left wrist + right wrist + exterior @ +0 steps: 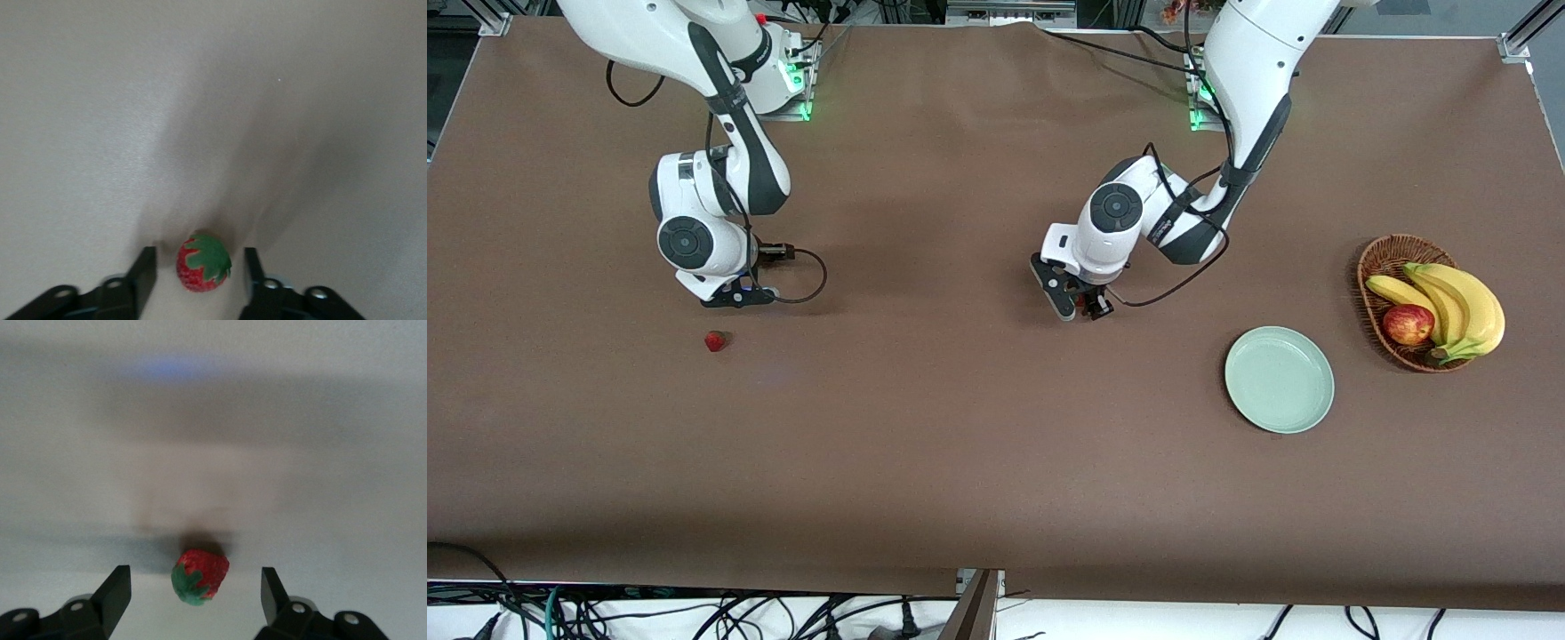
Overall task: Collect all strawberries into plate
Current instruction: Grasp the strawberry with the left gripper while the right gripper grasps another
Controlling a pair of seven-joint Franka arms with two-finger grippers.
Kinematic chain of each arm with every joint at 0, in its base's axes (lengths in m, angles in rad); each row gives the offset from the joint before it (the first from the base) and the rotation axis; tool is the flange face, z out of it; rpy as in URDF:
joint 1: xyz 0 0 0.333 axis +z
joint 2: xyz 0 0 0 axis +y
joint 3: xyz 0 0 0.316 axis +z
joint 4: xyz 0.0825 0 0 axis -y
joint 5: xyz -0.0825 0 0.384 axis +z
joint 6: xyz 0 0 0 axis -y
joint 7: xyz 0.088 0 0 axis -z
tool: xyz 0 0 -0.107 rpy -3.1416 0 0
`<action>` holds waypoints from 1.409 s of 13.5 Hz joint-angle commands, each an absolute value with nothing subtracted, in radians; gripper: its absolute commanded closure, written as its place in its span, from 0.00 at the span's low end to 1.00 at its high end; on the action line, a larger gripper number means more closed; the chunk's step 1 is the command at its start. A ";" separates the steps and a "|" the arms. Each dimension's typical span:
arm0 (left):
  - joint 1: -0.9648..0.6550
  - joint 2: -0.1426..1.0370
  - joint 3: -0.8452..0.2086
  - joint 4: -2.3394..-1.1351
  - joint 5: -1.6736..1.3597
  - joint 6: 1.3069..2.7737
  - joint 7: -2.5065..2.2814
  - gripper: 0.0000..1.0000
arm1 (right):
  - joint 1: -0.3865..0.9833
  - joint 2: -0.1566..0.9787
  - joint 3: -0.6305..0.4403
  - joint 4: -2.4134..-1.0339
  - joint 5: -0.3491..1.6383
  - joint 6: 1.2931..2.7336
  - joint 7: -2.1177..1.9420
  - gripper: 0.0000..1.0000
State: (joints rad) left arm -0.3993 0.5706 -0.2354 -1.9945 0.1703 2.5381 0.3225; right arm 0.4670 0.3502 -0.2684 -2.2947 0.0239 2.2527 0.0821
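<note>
One strawberry (200, 270), red with a green leafy top, lies on the brown table between the fingers of my left gripper (198, 252). That gripper (1079, 309) is down at the table near its middle, open, with a narrow gap on each side of the berry. A second strawberry (716, 340) lies toward the right arm's end. My right gripper (738, 296) hangs open just above the table beside it. In the right wrist view this strawberry (200, 577) shows between the wide-spread fingers (120, 587), untouched. The pale mint-green plate (1279, 380) sits toward the left arm's end.
A brown wicker basket (1383, 258) with bananas (1463, 307) and a red-yellow apple (1408, 324) stands beside the plate, at the left arm's end of the table. Cables trail from both wrists.
</note>
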 commanded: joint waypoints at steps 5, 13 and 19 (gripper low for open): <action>-0.374 0.500 -0.238 -1.985 0.187 2.446 0.333 1.00 | 0.465 0.356 -0.268 -2.315 0.038 2.270 0.061 0.55; -0.172 0.405 -0.236 -1.904 0.189 2.142 0.667 1.00 | 0.465 0.359 -0.265 -2.271 0.046 2.276 0.071 0.82; 0.067 0.471 -0.235 -1.835 0.199 2.140 1.116 1.00 | 0.483 0.537 -0.117 -1.920 0.291 2.270 0.185 0.82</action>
